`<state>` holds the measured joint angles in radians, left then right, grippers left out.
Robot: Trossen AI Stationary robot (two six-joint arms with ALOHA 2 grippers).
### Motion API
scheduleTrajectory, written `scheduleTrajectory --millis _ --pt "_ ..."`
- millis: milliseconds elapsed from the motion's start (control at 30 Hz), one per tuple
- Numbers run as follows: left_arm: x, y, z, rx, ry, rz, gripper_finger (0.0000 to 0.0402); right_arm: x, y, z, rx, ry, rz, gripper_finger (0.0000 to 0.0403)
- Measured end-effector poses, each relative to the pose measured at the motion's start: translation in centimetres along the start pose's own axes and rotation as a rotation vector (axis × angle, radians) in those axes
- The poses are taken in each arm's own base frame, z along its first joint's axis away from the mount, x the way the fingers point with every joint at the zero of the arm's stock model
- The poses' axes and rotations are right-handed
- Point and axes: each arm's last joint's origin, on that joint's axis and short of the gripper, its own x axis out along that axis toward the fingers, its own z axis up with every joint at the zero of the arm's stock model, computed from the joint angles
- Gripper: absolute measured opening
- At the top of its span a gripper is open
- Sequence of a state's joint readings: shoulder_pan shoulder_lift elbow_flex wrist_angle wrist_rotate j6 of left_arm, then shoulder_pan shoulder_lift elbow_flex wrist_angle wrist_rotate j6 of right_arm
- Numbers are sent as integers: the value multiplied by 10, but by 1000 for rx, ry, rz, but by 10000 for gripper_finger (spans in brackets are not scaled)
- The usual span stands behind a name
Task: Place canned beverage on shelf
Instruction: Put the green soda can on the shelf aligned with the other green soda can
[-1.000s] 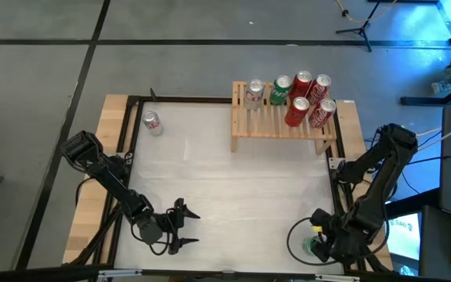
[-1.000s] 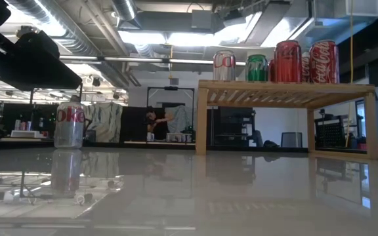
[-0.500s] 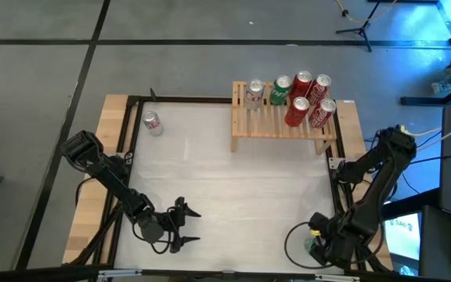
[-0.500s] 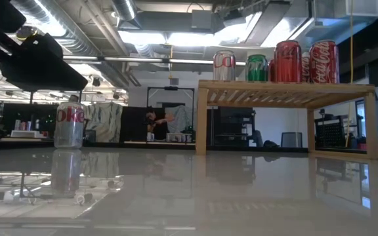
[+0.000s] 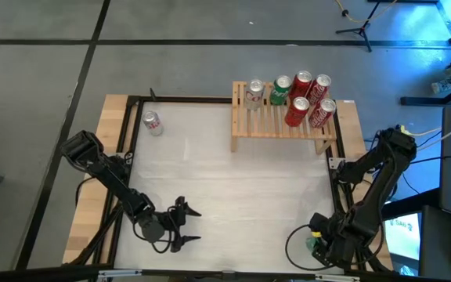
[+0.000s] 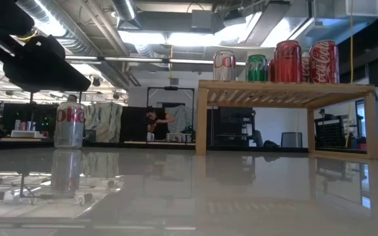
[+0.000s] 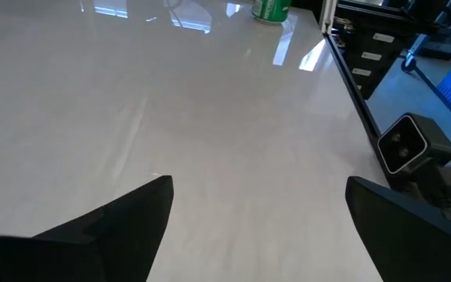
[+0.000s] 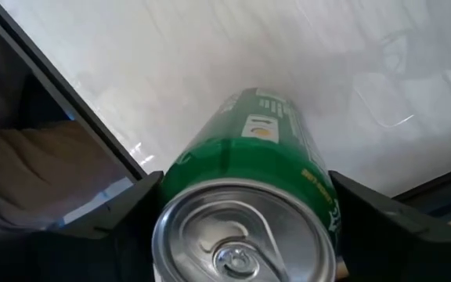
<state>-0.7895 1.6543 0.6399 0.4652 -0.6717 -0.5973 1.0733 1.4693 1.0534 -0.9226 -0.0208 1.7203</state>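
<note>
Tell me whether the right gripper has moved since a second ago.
Yes. The right gripper has lowered slightly, straddling the green can.

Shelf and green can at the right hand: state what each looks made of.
Shelf: light unfinished-looking wood, with visible slats and pale matte grain. Green can: apparently aluminium, given its bare silvery top with a pull tab and glossy printed green wall.

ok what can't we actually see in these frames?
- Right gripper contact with the green can: right wrist view, the can fills the gap; fingers flank it, grip unconfirmed.
- Green can in high view: arm covers most of it.
- Rear shelf cans: low view, front cans block them.
</note>
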Motion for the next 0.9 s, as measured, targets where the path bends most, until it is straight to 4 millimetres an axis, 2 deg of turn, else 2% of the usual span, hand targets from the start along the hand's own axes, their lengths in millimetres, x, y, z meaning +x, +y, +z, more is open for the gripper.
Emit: scheduleTrajectory --millis 200,533,733,900 --pt "0 0 0 -4 0 0 368 -10 2 1 -22 -30 -17 297" --pt "2 -12 15 -2 -31 -34 368 -52 15 14 -93 -196 -4 297" --pt "2 -17 30 104 -13 -143 368 -78 19 38 -131 -252 -22 297" --pt "-6 -4 48 119 -6 -96 368 -114 16 58 -120 -274 -70 297"
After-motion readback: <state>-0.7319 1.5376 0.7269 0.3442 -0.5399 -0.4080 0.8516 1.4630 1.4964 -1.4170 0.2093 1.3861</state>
